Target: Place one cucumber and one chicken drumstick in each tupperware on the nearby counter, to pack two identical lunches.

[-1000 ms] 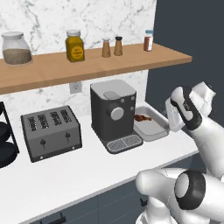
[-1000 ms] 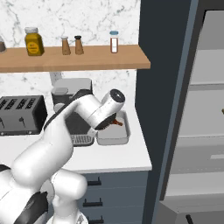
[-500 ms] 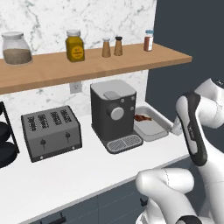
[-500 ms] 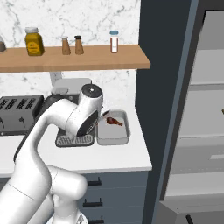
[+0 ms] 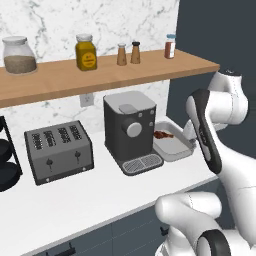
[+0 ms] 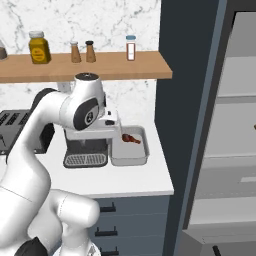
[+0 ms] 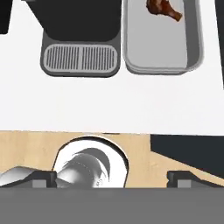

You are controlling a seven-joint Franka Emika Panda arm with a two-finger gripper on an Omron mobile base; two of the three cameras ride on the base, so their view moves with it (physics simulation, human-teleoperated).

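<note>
One chicken drumstick [image 7: 163,9] in tupperware [image 7: 192,52] beside coffee machine [image 5: 130,127]; fingers [image 7: 111,178] wide apart, empty.

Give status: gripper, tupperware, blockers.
Gripper open, empty, above the counter edge. Tupperware beside coffee machine holds one drumstick, no cucumber. No blockers seen.

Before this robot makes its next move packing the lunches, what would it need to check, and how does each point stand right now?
1. Brown chicken drumstick lies inside the shallow light-grey rectangular tupperware: ok.
2. Cucumber in that tupperware: not ok, none lies in it.
3. Second tupperware ready: cannot tell.
4. Hand open, carrying nothing: ok.
5. Hand clear of the dark grey coffee machine beside the tupperware: ok.
</note>
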